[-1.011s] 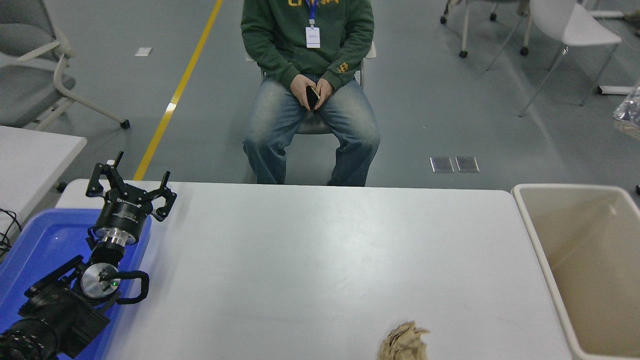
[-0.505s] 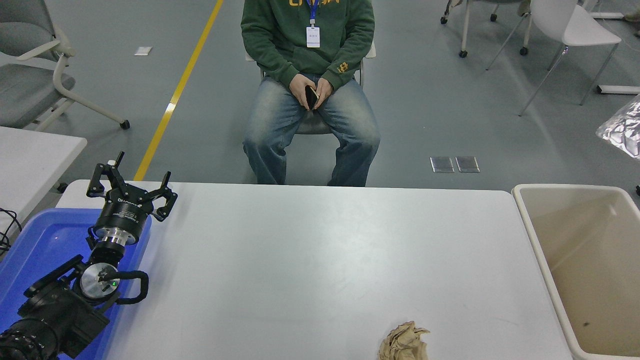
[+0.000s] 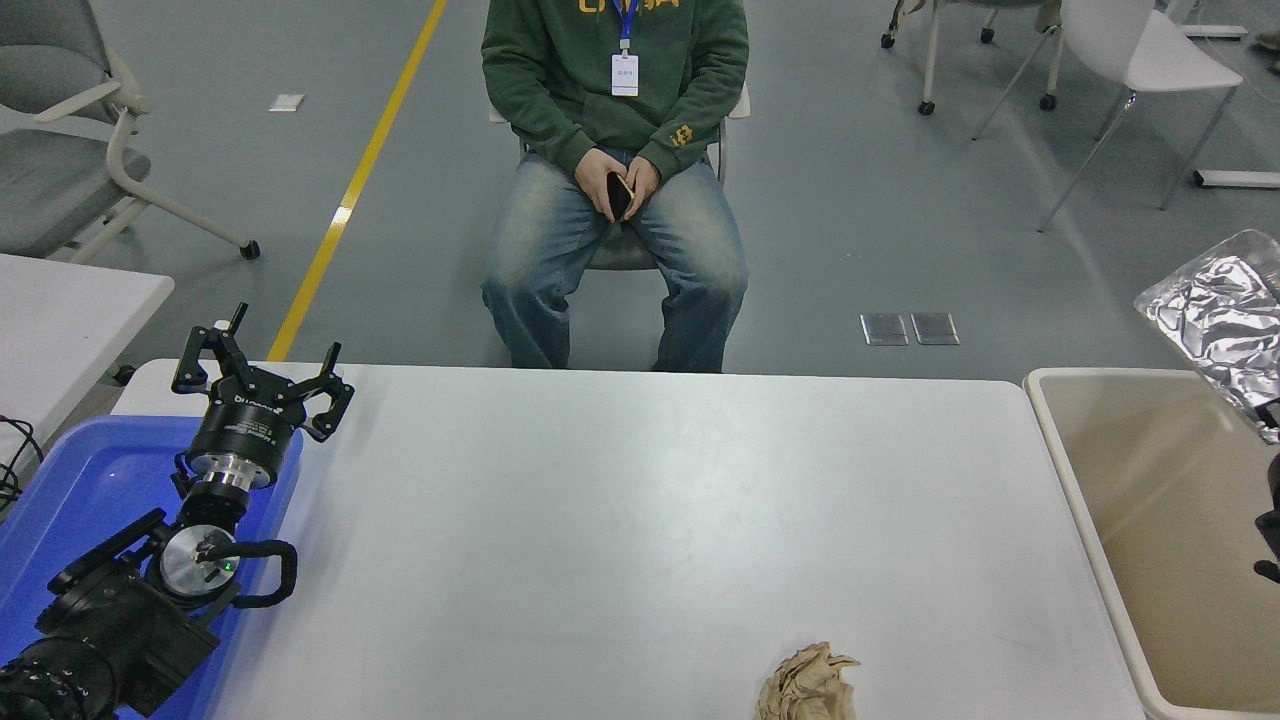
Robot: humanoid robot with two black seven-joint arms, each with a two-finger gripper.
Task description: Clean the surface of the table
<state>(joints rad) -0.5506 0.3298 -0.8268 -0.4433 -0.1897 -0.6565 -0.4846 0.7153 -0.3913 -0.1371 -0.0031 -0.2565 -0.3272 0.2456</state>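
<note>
The white table surface [image 3: 640, 500] carries a crumpled brown paper ball [image 3: 808, 682] at its near edge, right of centre. At the picture's right edge a crinkled silver foil wrapper [image 3: 1215, 315] hangs in the air over the far right part of the beige bin [image 3: 1062, 450]. My right gripper [image 3: 1268, 415] shows only as black pieces at that edge, under the foil's lower corner, holding it up. The left gripper [image 3: 262, 375] is parked open at the table's far left corner.
Under my left arm lies a blue tray [image 3: 70, 490]. A person [image 3: 615, 150] sits beyond the far edge holding a phone. A smaller white table [image 3: 60, 310] stands at the left; chairs stand on the grey floor behind.
The silver foil has come further into view from the right edge and lower, now over the bin, with my right arm showing below it. The left arm and the paper ball stay put.
</note>
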